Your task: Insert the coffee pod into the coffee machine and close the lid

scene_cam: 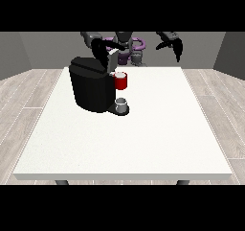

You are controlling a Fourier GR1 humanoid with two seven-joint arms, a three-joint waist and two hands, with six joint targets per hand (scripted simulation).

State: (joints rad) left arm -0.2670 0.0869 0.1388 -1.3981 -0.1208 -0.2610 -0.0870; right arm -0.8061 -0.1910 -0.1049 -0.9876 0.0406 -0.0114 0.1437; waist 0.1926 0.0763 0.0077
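One grey cup (pixel 122 103) fronts one coffee machine (pixel 91 84) (lid raised); both hands' (pixel 101 50) (pixel 176 47) fingers: cannot tell.

A large white table (pixel 143 139) carries a black coffee machine (pixel 91 88) on its far left part. A small grey cup (pixel 121 103) stands on the machine's base, at its right side. Just above that, a red pod holder juts from the machine.

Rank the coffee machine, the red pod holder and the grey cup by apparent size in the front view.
1. coffee machine, by far the largest.
2. red pod holder.
3. grey cup, slightly smaller than the pod holder, though the gap is small.
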